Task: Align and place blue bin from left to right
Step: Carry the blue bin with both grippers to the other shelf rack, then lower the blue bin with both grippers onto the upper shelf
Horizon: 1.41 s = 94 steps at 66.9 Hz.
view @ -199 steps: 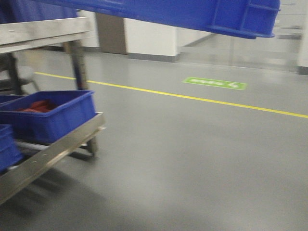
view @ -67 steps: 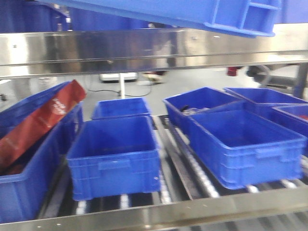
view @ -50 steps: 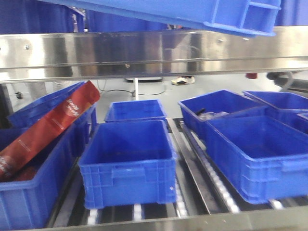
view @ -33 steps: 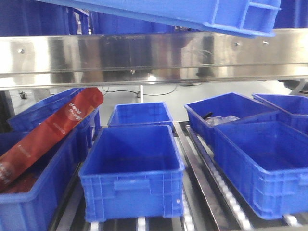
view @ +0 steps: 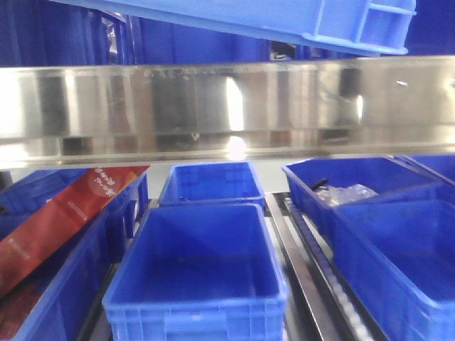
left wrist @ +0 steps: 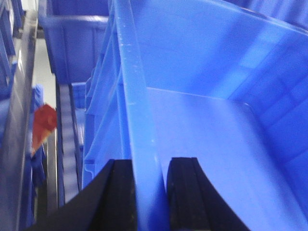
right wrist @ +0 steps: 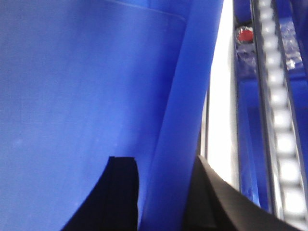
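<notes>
From the front, the blue bin point(view: 341, 25) hangs tilted across the top of the frame, its ribbed corner at the upper right, above the steel rail point(view: 213, 106) of the rack. No claw shows in this view. Under the rail, an empty middle crate point(view: 199, 277) stands near, with a smaller far crate point(view: 213, 183) just behind it. To the right, another crate point(view: 355, 188) holds a clear plastic bag, and a nearer one point(view: 405, 263) sits in front of it. In the left crate point(view: 71, 284) a red packet point(view: 64, 220) leans at a slant.

At the left wrist, the left claw point(left wrist: 147, 166) is narrowed onto the bin's thick rim, with one black finger point(left wrist: 113, 192) outside the wall and the other inside, both touching it. The bin's smooth inner wall and floor fill the right of the view. Far below on the left are the rail and the red packet, blurred.

At the right wrist, the right claw point(right wrist: 163, 175) likewise clamps the bin's rim between its dark fingers point(right wrist: 120, 192). The bin's wall fills the left, and a roller track point(right wrist: 279, 120) runs along the right edge.
</notes>
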### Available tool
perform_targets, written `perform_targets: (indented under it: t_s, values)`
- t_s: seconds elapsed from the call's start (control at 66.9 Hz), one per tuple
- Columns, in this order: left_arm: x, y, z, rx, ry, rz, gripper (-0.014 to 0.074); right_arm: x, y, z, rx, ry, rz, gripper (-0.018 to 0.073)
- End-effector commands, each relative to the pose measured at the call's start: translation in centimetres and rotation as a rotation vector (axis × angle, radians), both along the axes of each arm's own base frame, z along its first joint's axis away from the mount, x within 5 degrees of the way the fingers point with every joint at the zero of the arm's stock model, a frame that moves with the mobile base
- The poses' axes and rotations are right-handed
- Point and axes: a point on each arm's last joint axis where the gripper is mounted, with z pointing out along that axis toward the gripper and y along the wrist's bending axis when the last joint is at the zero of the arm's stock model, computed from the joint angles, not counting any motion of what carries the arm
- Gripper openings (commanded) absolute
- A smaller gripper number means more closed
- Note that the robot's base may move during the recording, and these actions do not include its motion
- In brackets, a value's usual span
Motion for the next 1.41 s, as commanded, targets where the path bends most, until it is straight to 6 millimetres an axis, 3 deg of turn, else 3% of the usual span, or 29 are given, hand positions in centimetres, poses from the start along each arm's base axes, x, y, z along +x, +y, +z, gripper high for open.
perform_targets:
  t_s: [0.0,1.391]
  values:
    - [-0.82,0.14,2.16,-0.026,-0.14,-0.016,-0.0111,-0.36,0.01,1.57,-0.001,-0.106,0.019,-0.007]
    - [-0.82,0.14,2.16,-0.026,-0.14,-0.016,-0.0111,-0.36,0.01,1.57,-0.001,-0.106,0.019,-0.007]
